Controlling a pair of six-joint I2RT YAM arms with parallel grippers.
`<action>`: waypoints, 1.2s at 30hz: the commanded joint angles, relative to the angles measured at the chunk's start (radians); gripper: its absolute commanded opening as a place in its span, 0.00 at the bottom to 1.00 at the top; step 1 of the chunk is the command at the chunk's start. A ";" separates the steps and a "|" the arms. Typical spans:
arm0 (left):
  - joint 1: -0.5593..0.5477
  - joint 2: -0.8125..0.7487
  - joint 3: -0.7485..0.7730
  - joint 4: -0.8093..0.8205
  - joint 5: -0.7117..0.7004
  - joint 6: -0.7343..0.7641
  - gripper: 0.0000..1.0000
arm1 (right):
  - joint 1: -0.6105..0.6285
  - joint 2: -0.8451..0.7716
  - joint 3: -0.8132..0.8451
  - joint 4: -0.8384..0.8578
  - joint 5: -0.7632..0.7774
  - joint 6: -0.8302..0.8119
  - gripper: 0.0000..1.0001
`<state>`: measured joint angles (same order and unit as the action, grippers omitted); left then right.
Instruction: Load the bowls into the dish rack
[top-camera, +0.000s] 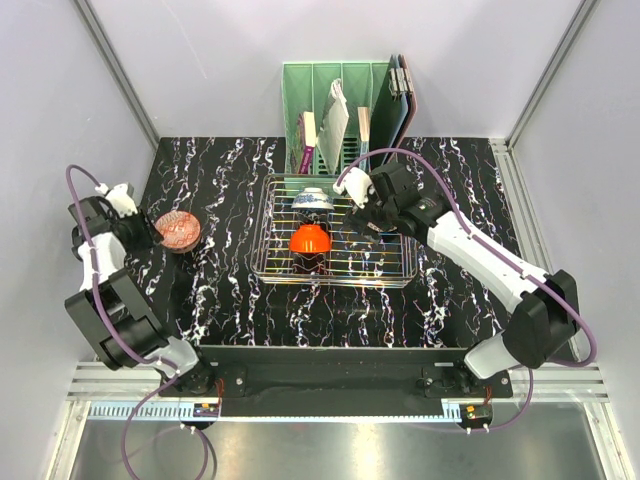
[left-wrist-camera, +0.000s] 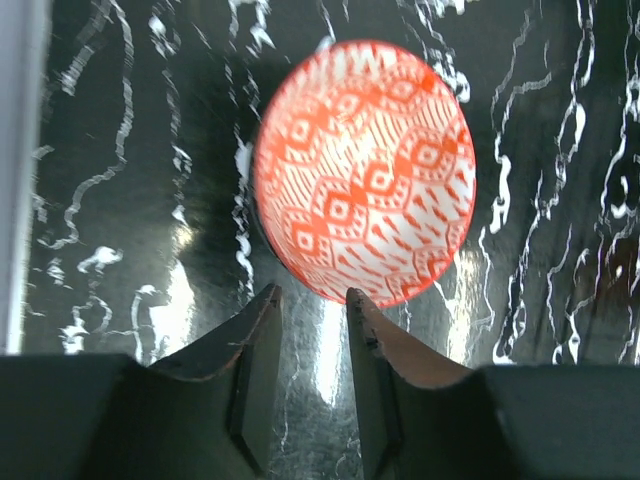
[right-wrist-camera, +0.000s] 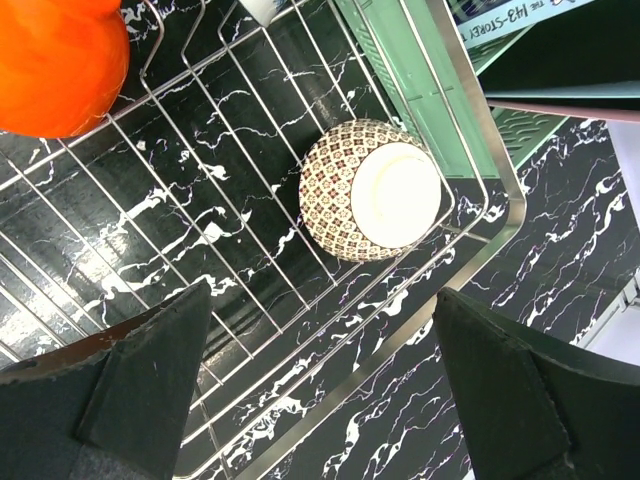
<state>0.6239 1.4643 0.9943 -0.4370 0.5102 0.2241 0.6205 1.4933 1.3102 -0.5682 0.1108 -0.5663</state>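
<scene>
**A:** Top cam first: seeing the dish rack (top-camera: 385, 262) mid-table, toward the far edge, already holding the orange bowl (top-camera: 310, 238) and the white-blue bowl (top-camera: 312, 201). Spotting the pink-red bowl (top-camera: 178, 230) way out by the left edge, not racked. Can't make out the dark blob just nearside of the orange one.

**B:** Same here. Left wrist cam: left gripper (left-wrist-camera: 312, 320) on the move just short of that pink-red bowl, fingers only a slit apart, clamping nothing. Not touching it, as far as visible.

**A:** Right wrist cam: right gripper (right-wrist-camera: 320, 370) spread wide and empty, hanging over the rack corner closest to the table's far right corner. Directly below, the cream lattice bowl (right-wrist-camera: 375, 190), tipped with its foot showing, inside the wires.

**B:** So calling it at least three in, one clearly left. Guessing a left-arm grab next. Can't vouch for a fifth anywhere.
</scene>
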 joint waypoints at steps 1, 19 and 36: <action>0.007 0.025 0.075 0.055 -0.038 -0.046 0.41 | -0.004 0.008 0.021 -0.002 -0.011 0.020 1.00; -0.007 0.202 0.187 0.083 -0.127 -0.069 0.55 | -0.005 0.025 0.032 -0.007 -0.026 0.039 1.00; -0.099 0.231 0.205 0.104 -0.179 -0.080 0.51 | -0.004 0.033 0.040 -0.012 -0.042 0.052 1.00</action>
<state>0.5373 1.6802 1.1572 -0.3855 0.3630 0.1555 0.6205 1.5330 1.3102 -0.5755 0.0853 -0.5297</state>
